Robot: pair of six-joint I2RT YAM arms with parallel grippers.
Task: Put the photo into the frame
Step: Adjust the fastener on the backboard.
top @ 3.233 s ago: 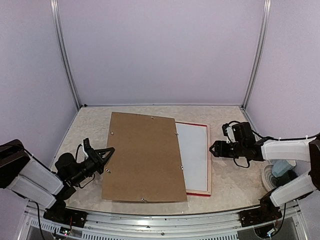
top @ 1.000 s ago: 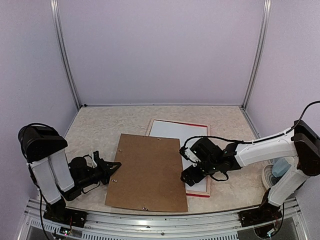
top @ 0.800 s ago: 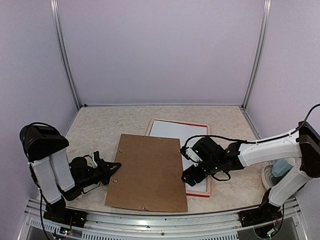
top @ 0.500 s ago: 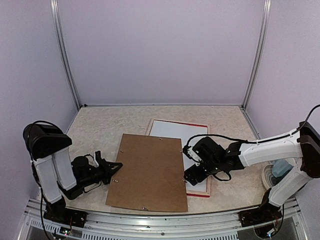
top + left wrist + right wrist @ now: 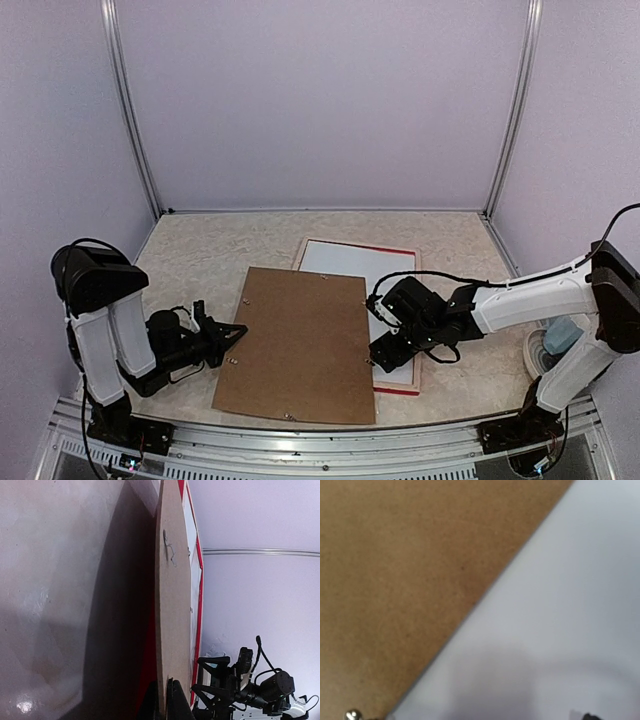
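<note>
- Pale marbled table (image 5: 190, 250); lilac walls (image 5: 320, 100) on three sides;
- One frame (image 5: 398, 389), lying flat right of centre; one white sheet (image 5: 350, 262) inside it; one brown backing board (image 5: 300, 345) overlapping its left side;
- Two grippers: left gripper (image 5: 235, 332) pinched tight on the board's left edge; right gripper (image 5: 382, 355) spread wide over the sheet, holding nothing.

Left-centre: blocked by backing board (image 5: 300, 345), laid over the left part of the frame (image 5: 417, 320), near-left edge pinched by left gripper (image 5: 232, 335) | Board's right edge: crowded by right gripper (image 5: 385, 352), jaws spread, held low | Far table (image 5: 220, 245): left bare, passage allowed | Right edge: narrowed by pale round object (image 5: 545, 350).
</note>
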